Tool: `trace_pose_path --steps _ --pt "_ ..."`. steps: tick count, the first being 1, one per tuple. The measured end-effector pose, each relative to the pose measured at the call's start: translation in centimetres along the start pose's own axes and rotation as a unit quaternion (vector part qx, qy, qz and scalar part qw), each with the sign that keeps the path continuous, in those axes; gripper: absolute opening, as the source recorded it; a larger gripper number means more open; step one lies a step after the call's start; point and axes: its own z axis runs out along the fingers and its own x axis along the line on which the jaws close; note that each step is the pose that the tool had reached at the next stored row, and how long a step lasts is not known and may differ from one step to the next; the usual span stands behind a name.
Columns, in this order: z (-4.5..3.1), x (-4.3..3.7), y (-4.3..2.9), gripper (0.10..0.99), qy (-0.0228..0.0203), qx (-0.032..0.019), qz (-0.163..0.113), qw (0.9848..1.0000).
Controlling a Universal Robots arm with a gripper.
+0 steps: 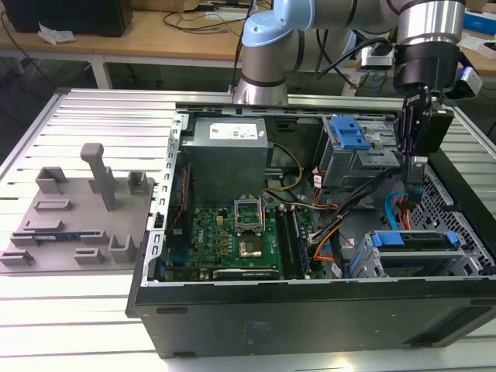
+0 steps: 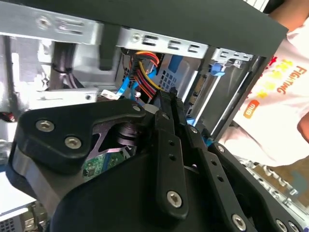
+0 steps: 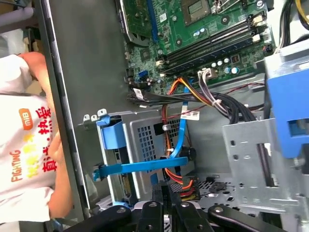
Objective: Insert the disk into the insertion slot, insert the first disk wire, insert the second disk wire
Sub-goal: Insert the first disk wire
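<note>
By the edge of the surface [image 1: 85, 302] at the exterior view's right, the open case [image 1: 310, 314] held the disk [image 1: 411, 240] seated in the insertion slot [image 1: 360, 260], so I judged a wire step in hand: pincer [image 1: 415, 169] drawn narrow beside the blue wire [image 1: 390, 211], careful plug alignment needed.

Tilted wrist [image 1: 428, 46], gripper [image 1: 416, 160] pointing slantwise down, arm [image 1: 267, 39] bent over.

Blue-framed disk [image 1: 411, 239] flat inside the grey perforated insertion slot [image 1: 363, 262]
</note>
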Motion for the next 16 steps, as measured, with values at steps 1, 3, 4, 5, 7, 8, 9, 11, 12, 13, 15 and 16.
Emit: trace_pose_path --steps 1,3,4,5,7,8,9,11,12,13,15,16 --pt "0.09 0.23 -0.05 0.165 -0.003 -0.0007 0.0 1.0" --pt "0.34 0.9 -0.2 0.165 -0.0148 -0.0031 0.0 0.9999" --pt "0.42 1.24 -0.27 0.165 -0.0193 -0.004 -0.001 0.9998" --pt "0.53 1.45 -0.32 0.165 -0.0236 -0.0049 -0.001 0.9997" --pt "0.75 1.93 -0.43 0.165 -0.0463 -0.0096 -0.001 0.9989" --pt "0.82 2.12 -0.47 0.165 -0.0628 -0.013 -0.002 0.9979" --pt "0.89 2.3 -0.51 0.165 -0.0801 -0.0166 -0.002 0.9966" --pt "0.98 2.46 -0.55 0.165 -0.0974 -0.0202 -0.003 0.995" --pt "1.04 2.61 -0.58 0.165 -0.1117 -0.0232 -0.003 0.9935" --pt "1.09 2.76 -0.61 0.165 -0.1276 -0.0265 -0.004 0.9915" --pt "1.1 2.94 -0.65 0.165 -0.1436 -0.0298 -0.004 0.9892" --pt "1.1 3.03 -0.67 0.165 -0.1511 -0.0313 -0.005 0.988"
